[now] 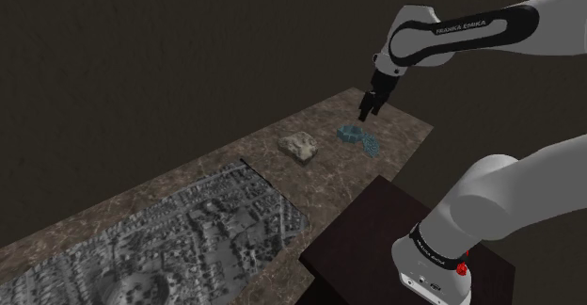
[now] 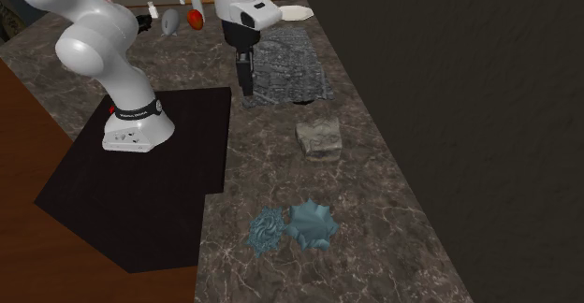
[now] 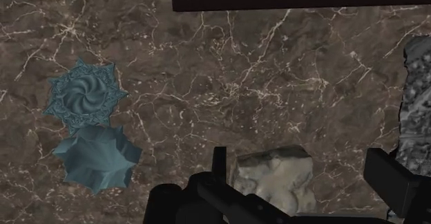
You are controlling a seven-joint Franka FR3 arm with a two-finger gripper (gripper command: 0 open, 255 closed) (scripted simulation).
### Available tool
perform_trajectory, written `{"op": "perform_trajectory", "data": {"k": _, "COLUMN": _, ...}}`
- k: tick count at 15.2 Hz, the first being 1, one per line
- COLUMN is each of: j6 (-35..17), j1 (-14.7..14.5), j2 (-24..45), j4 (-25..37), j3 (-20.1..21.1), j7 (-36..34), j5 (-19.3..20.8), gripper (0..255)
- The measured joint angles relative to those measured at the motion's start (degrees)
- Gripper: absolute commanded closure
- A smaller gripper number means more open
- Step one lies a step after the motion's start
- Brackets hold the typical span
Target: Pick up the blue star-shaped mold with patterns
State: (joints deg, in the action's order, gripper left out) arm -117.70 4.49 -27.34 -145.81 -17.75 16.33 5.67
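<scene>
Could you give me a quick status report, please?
Gripper open, holding nothing. Patterned star mold on counter, touching a plain blue mold. Grey stone apart from both.

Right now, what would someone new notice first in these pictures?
The swirl-patterned blue star mold and a plainer blue mold lie side by side on the dark marbled counter. The white arm hangs above it with its black fingers open, a pale stone-like lump between them in the wrist view, untouched.

Pale stone lump (image 2: 319,136) on brown marble counter (image 2: 374,217). In the second exterior view, grey relief-textured slab (image 2: 288,63) at lump's 11 o'clock.
</scene>
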Motion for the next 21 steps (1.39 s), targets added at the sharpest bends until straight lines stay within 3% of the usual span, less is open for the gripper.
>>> {"op": "perform_trajectory", "data": {"k": 5, "j6": -8.38, "j1": 0.1, "j2": 9.68, "j4": 1.38, "j3": -3.93, "j7": 5.53, "j5": 0.22, "gripper": 0}}
{"op": "perform_trajectory", "data": {"k": 10, "j6": -16.23, "j1": -0.16, "j2": 21.33, "j4": 4.95, "j3": -7.34, "j7": 12.35, "j5": -2.67, "gripper": 0}}
{"op": "perform_trajectory", "data": {"k": 15, "j6": -22.32, "j1": 0.89, "j2": 33.41, "j4": 10.24, "j3": -8.71, "j7": 20.44, "j5": -8.56, "gripper": 0}}
{"op": "perform_trajectory", "data": {"k": 21, "j6": -26.87, "j1": 5.5, "j2": 47.78, "j4": 19.31, "j3": -6.69, "j7": 29.74, "j5": -16.04, "gripper": 0}}
